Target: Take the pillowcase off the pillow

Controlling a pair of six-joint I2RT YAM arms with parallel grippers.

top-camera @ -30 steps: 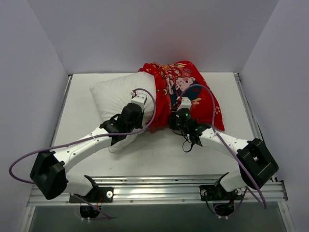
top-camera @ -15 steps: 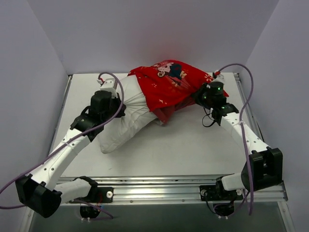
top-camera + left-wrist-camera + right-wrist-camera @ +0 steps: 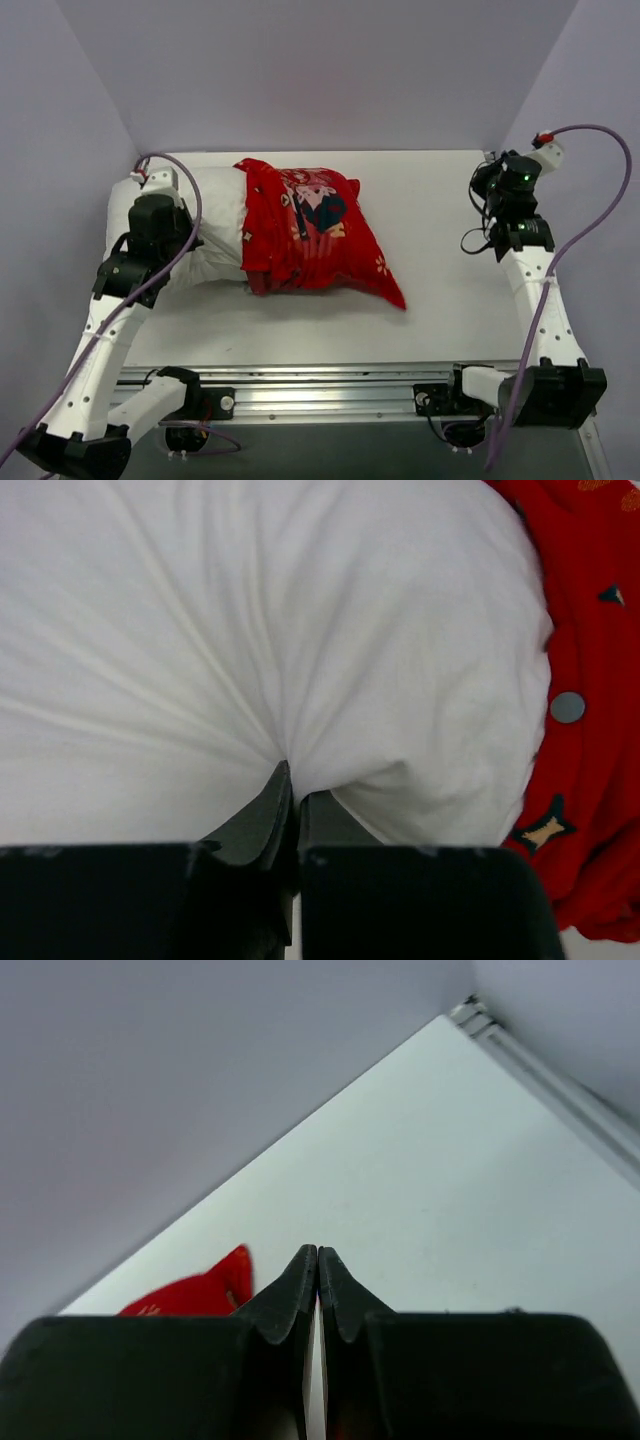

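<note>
Pillowcase, bright red thin printed fabric (image 3: 310,240), covers approx. the right half of the plump white rectangular pillow (image 3: 215,225), which lies left of centre on the white table (image 3: 440,300). Step in hand, I'd judge: stripping the cover w/ the pillow anchored. Left gripper (image 3: 293,780) is clamped on a pinch of the pillow's bare end. Right gripper (image 3: 317,1260) has its fingers together on nothing, well apart near the rear-right corner, close to the pale walls (image 3: 320,70). Next prob. needs it to cross over, open, and grab the cover's loose pointed corner; nothing lies between.
</note>
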